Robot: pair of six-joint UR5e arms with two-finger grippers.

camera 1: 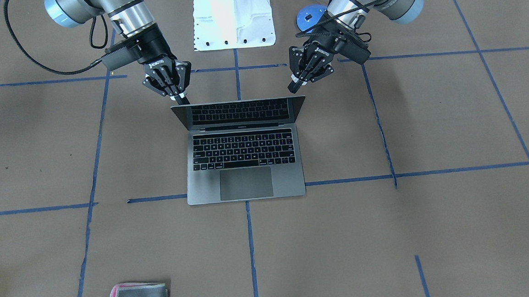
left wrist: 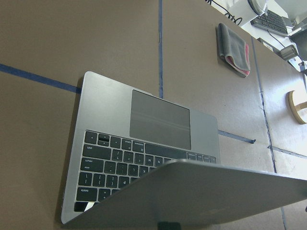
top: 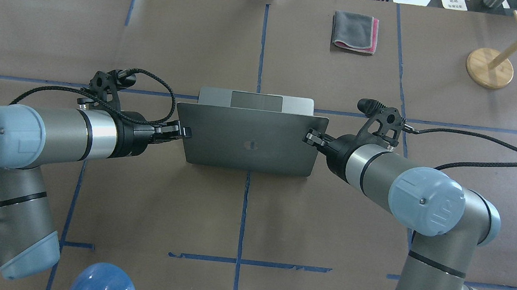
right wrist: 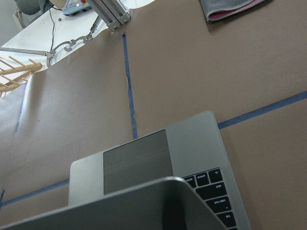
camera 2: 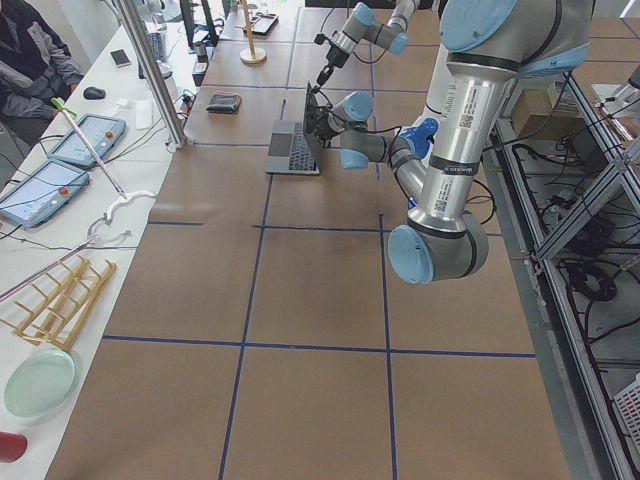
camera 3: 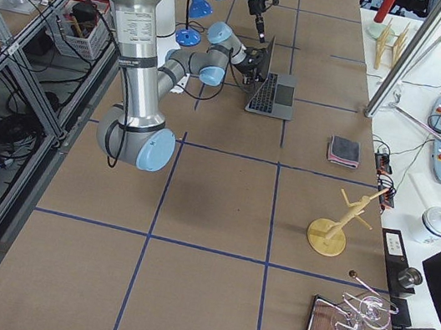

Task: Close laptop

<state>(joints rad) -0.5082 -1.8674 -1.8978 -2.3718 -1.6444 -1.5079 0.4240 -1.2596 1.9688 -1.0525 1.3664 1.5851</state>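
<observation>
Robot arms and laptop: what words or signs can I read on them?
"ROBOTIQ": on the left claw and the right claw.
"UR": right arm's blue cap.
Apple logo, no words: laptop lid.
Key letters: mostly too small to read.
Writing down the left arm: too blurred.

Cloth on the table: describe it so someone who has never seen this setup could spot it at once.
On the brown table crossed by blue tape lines, look beyond the open laptop to the side far from the robot, toward its right. The cloth lies flat there, a folded square, dark grey with a pink edge, unlike the round wooden stand farther right.
</observation>
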